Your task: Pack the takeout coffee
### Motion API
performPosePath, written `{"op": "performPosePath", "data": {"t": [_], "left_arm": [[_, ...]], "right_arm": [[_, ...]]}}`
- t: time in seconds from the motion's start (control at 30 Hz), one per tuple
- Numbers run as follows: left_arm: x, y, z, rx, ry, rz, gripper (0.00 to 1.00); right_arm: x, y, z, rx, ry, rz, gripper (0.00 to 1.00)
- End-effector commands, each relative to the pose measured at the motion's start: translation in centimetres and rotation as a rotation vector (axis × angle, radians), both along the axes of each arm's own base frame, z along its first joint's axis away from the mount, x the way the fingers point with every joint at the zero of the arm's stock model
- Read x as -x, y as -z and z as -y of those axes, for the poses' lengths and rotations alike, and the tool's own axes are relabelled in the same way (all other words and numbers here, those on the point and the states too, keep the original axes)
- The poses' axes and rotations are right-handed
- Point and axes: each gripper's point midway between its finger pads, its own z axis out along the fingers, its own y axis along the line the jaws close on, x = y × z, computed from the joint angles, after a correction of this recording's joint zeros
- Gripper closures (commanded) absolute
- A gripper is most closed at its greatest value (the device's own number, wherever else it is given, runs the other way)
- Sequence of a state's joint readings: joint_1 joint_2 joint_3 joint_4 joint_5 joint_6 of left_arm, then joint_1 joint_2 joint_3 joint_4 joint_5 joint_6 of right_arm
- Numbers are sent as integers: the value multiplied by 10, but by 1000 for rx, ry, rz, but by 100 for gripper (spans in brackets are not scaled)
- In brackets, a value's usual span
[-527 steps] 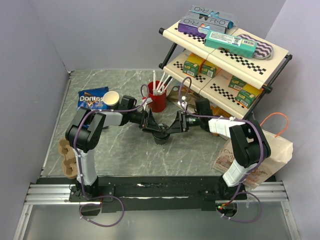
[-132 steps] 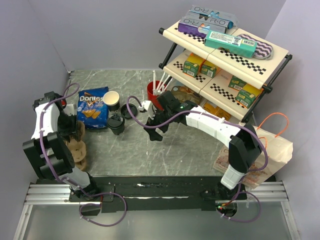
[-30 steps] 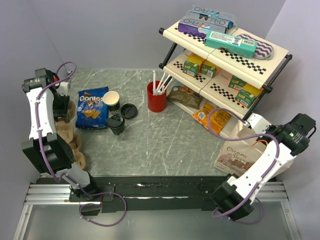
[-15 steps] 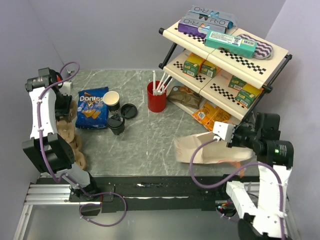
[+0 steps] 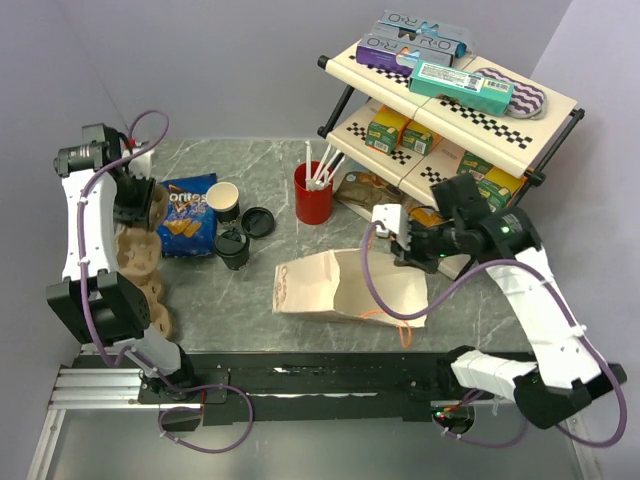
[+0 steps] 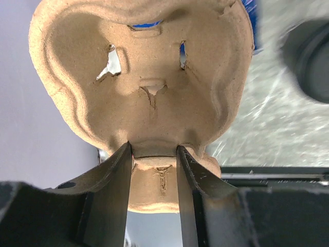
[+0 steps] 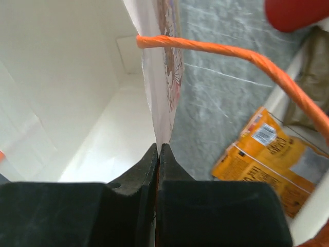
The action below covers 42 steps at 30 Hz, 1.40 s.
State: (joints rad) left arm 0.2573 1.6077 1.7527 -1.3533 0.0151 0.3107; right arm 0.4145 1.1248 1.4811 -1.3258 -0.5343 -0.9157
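Packing is at the set-up step: the right hand (image 7: 158, 150) is pinched shut on the paper bag (image 5: 335, 288), the left hand (image 6: 153, 152) clamps the cup carrier (image 6: 146, 72), and the lidded coffee (image 5: 232, 249) stands on the tabletop (image 5: 279, 166) between them, nearer the left, so next the carrier probably needs putting into the bag.

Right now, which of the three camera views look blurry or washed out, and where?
Top external: evenly lit and sharp. Left wrist: the cup carrier is crisp, but the dark round object at the right edge is smeared. Right wrist: the paper bag is blown-out white inside, and the red cup is out of focus.
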Motion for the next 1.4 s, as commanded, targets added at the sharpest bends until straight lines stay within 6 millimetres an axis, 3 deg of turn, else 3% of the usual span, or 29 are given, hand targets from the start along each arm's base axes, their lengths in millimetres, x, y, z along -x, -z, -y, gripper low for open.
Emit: {"op": "performPosePath", "data": {"t": [0.0, 0.07, 0.2, 0.27, 0.43, 0.47, 0.6, 0.73, 1.0, 1.13, 1.3, 1.37], "left_arm": [[-11, -54, 34, 54, 139, 187, 99], [-13, -70, 50, 93, 204, 250, 99], [-6, -106, 100, 215, 413, 391, 99], [2, -127, 132, 297, 533, 477, 99], [25, -177, 186, 417, 807, 698, 99], [30, -202, 196, 395, 875, 817, 99], [51, -247, 225, 425, 979, 1046, 99], [66, -278, 251, 469, 1077, 1159, 99], [94, -295, 318, 536, 1284, 1212, 99], [115, -285, 357, 555, 1430, 1189, 99], [129, -259, 384, 499, 1555, 1177, 99], [135, -258, 390, 482, 1576, 1203, 99]], "right_arm": [[-7, -9, -14, -23, 107, -24, 100], [-10, -7, -17, -17, 117, -19, 100], [-20, -9, -15, -5, 195, 12, 100], [-29, -11, -11, 8, 249, 22, 100], [-38, -16, -13, 28, 315, -27, 100], [-38, -18, -15, 19, 315, -33, 100], [-40, -27, -22, -13, 324, -44, 100], [-47, -31, -27, -35, 347, -54, 100], [-52, -23, -28, -20, 387, -85, 100], [-51, -25, -32, -40, 394, -103, 100], [-50, -27, -35, -66, 404, -125, 100], [-50, -28, -37, -71, 407, -131, 100]]}}
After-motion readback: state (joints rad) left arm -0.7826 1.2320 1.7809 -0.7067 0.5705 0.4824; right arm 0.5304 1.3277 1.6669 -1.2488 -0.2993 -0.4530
